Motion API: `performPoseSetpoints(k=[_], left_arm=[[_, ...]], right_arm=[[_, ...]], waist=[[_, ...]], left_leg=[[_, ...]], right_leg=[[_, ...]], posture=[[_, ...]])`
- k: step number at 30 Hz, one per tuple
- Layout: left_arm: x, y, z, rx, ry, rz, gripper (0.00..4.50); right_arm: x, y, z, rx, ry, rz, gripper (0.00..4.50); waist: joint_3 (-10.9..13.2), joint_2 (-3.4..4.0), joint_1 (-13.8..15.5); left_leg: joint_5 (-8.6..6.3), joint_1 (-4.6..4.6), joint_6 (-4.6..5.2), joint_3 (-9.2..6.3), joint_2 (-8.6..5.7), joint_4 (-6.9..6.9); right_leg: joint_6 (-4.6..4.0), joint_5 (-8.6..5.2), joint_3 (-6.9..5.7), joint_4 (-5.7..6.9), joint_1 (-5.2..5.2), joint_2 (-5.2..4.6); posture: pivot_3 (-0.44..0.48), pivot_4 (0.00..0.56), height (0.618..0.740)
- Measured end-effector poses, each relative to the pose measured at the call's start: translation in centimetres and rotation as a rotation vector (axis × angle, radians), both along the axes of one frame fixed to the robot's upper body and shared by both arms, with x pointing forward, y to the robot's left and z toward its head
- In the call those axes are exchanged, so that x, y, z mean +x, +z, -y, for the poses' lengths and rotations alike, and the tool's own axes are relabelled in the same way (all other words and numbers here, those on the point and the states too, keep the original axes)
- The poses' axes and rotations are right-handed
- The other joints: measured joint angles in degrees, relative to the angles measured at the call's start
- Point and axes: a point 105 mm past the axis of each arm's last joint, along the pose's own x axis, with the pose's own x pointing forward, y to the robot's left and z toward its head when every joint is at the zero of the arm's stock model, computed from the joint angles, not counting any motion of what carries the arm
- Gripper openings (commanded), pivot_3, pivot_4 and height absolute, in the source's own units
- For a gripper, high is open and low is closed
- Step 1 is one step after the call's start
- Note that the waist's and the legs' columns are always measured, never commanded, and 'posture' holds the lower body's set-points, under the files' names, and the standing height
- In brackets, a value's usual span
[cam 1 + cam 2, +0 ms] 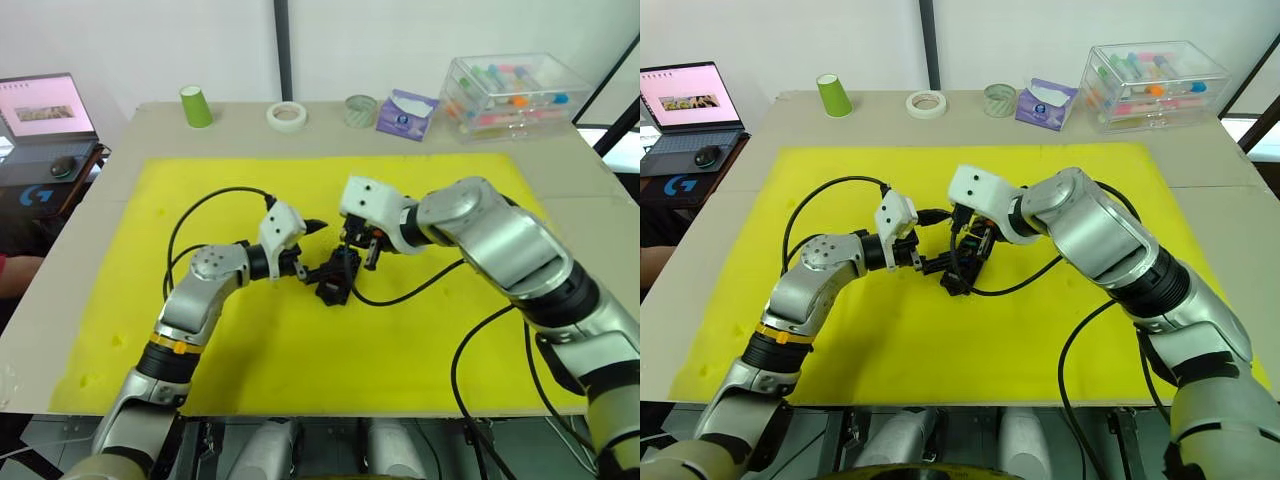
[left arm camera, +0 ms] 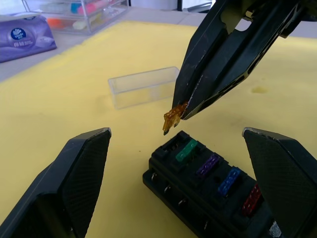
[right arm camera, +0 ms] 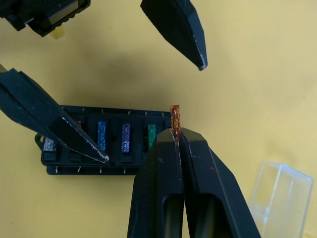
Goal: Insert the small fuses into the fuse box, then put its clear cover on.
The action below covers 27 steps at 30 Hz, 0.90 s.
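The black fuse box (image 2: 213, 196) lies on the yellow mat (image 1: 250, 340) with green (image 2: 187, 150), purple (image 2: 208, 165), blue, red and grey fuses seated in one row. My right gripper (image 3: 176, 131) is shut on a brown fuse (image 3: 175, 116), which hangs just above the end of the box, beside the green fuse. My left gripper (image 1: 314, 250) is open, one finger over the box (image 1: 338, 280) and the other out past it. The clear cover (image 2: 143, 87) lies on the mat a little beyond the box, apart from both grippers.
Along the table's far edge stand a green cup (image 1: 196, 106), two tape rolls (image 1: 287, 116), a tissue pack (image 1: 405, 113) and a clear bin (image 1: 515, 95) of coloured tubes. A laptop (image 1: 45, 105) sits off the left. Black cables loop over the mat near both arms.
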Motion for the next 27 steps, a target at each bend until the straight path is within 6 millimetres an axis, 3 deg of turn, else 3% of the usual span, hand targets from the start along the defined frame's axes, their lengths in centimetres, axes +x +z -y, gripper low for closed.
performPoseSetpoints(k=[5,27], left_arm=[[-0.3,-0.4,-0.1,0.005,-0.001,-0.018,4.47],[-0.2,-0.4,-0.3,0.013,0.016,-0.009,4.47]], right_arm=[[0.0,-1.0,0.2,0.001,-0.013,-0.018,0.00],[0.2,-1.5,0.4,0.006,-0.021,-0.006,0.00]], waist=[[0.0,0.00,0.1],[0.0,0.00,0.0]], left_leg=[[0.00,0.00,0.00,0.00,0.00,0.01],[0.00,0.00,0.00,0.00,0.00,0.00]], right_leg=[[0.00,0.00,0.00,0.00,0.00,0.00],[0.00,0.00,0.00,0.00,0.00,0.00]], posture=[[0.000,0.150,0.740],[0.000,0.150,0.740]])
